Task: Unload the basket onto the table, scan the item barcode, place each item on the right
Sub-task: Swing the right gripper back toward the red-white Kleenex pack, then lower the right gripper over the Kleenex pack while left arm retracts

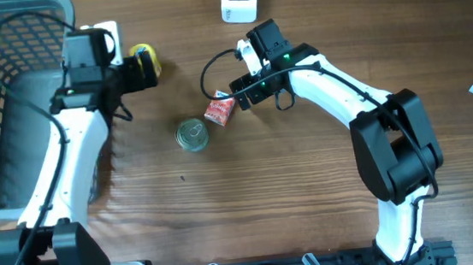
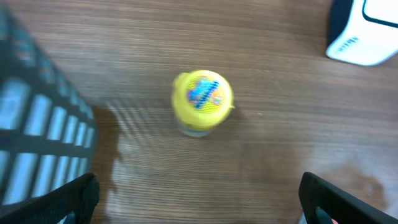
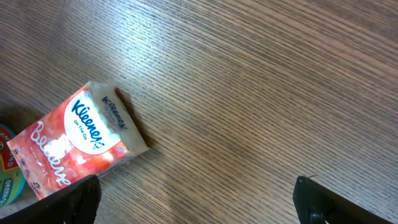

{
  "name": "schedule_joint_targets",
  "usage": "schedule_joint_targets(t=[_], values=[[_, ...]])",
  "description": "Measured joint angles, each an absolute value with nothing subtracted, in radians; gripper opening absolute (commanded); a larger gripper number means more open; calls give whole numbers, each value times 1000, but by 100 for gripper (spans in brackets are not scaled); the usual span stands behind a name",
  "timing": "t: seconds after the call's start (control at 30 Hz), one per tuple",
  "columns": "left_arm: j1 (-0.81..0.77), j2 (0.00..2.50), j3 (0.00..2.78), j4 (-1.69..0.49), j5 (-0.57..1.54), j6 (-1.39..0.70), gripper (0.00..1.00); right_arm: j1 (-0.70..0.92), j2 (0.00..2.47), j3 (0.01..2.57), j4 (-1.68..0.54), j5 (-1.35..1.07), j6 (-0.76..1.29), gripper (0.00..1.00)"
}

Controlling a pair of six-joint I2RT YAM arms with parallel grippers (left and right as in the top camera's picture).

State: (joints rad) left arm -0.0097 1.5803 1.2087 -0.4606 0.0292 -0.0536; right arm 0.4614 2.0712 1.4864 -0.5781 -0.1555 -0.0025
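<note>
Left arm (image 1: 70, 147): reaches from the near left base straight toward the far side; the wrist bends inward toward the centre.
Left gripper (image 1: 152, 64): jaws spread wide, holding nothing; its black fingertips (image 2: 68, 196) show only at the lower corners of the left wrist view.
Right arm (image 1: 336, 89): black elbow folded near the right base; the white forearm angles far and inward.
Right gripper (image 1: 237, 94): pointed down and inward, jaws wide apart and empty.
</note>
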Motion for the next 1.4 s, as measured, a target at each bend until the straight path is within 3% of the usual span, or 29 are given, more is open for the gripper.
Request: schedule_joint_targets(t=[0.37, 0.67, 0.9, 1.4], values=[[-114, 1448, 1205, -439, 16, -51, 100, 461, 2071, 1490, -659, -76, -96, 100], [-186, 902, 966, -388, -248, -74, 100, 461, 2071, 1493, -677, -54, -94, 100], [-167, 861, 881, -489, -319, -111, 100, 463, 2078, 1629, -818, -128, 107, 100], [-167, 660, 773, -490, -323, -186, 100, 467, 2078, 1724, -796, -291, 642, 100]])
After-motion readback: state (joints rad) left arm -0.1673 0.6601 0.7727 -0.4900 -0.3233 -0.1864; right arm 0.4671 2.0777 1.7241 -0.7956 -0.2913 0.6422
